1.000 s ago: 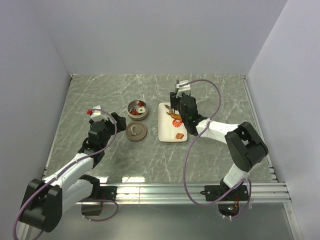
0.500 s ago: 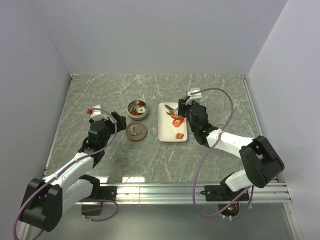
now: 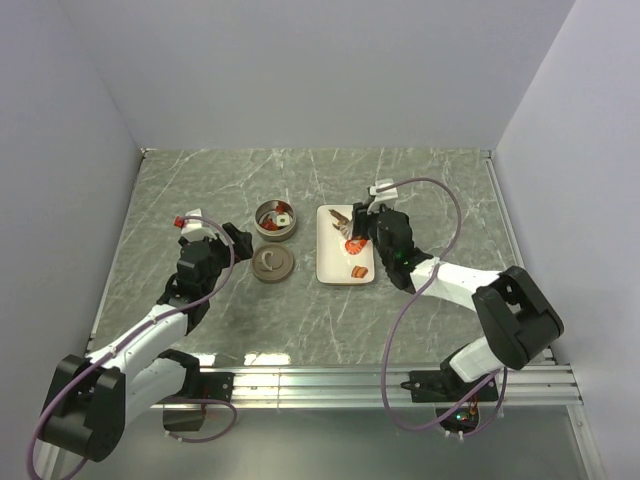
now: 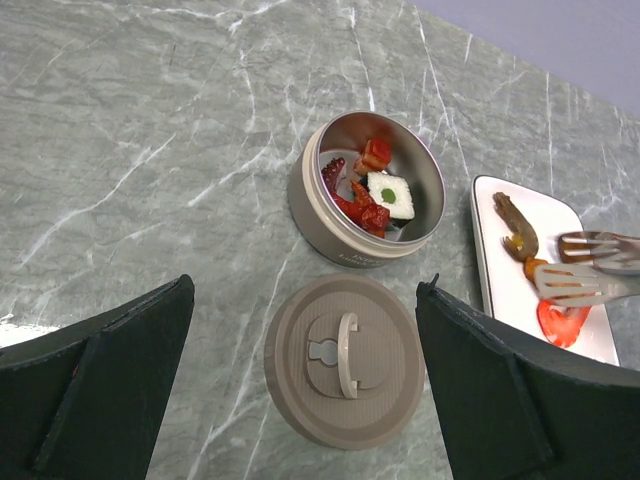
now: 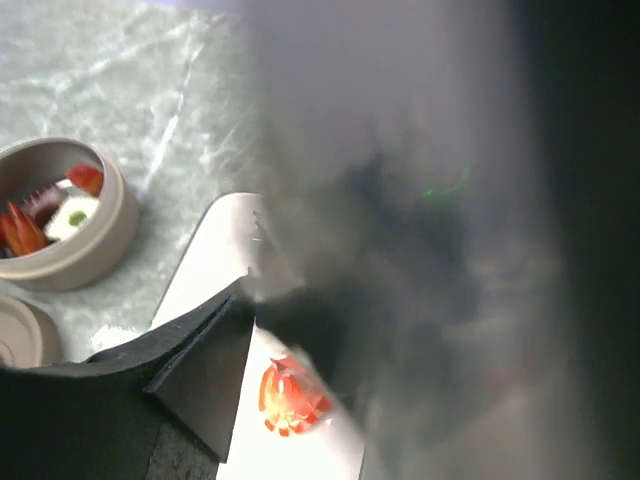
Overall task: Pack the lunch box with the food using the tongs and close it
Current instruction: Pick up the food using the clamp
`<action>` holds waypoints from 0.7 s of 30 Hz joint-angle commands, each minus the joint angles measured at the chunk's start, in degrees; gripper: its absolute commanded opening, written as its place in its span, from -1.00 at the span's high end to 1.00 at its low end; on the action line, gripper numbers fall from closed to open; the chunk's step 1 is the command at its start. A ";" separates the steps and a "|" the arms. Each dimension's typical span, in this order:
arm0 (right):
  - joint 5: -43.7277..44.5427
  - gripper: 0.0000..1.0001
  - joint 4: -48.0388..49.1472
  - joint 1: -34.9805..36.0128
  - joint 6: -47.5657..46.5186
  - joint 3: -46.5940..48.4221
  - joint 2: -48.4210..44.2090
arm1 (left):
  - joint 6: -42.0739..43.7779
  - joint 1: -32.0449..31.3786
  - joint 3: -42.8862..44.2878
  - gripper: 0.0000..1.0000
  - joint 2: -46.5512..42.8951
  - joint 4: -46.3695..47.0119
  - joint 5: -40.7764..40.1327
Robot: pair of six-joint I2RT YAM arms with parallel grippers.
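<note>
The lunch box is a round tin standing open with red pieces and a white cube of food inside. Its brown lid lies flat just in front of it, handle up. My left gripper hangs open just left of the lid and holds nothing. My right gripper holds the tongs. The forked tips of the tongs hover over the far half of the white plate, beside a brown piece and a red piece. The right wrist view is mostly blurred.
An orange piece lies near the plate's front end. White walls close off the marble table at the back and both sides, and a metal rail runs along its near edge. A purple cable loops above the right arm.
The right arm has swung its wrist to the right and lower, and the tongs stay over the plate's far half. The left arm has not moved.
</note>
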 commanded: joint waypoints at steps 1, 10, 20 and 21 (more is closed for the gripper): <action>-1.20 -0.16 0.28 -0.39 -0.37 2.20 0.96 | 0.81 0.09 2.33 -0.99 0.66 2.72 0.92; 2.84 0.07 -4.90 -0.47 -0.55 5.26 3.51 | 0.90 0.09 2.69 -0.99 1.54 2.90 0.65; 3.99 0.51 -9.40 -0.30 0.07 7.20 0.61 | 0.99 0.09 2.86 -0.99 1.89 3.08 0.74; 3.64 0.53 -9.83 -0.04 -0.28 8.16 0.00 | 0.90 0.09 2.86 -0.99 1.89 3.08 0.65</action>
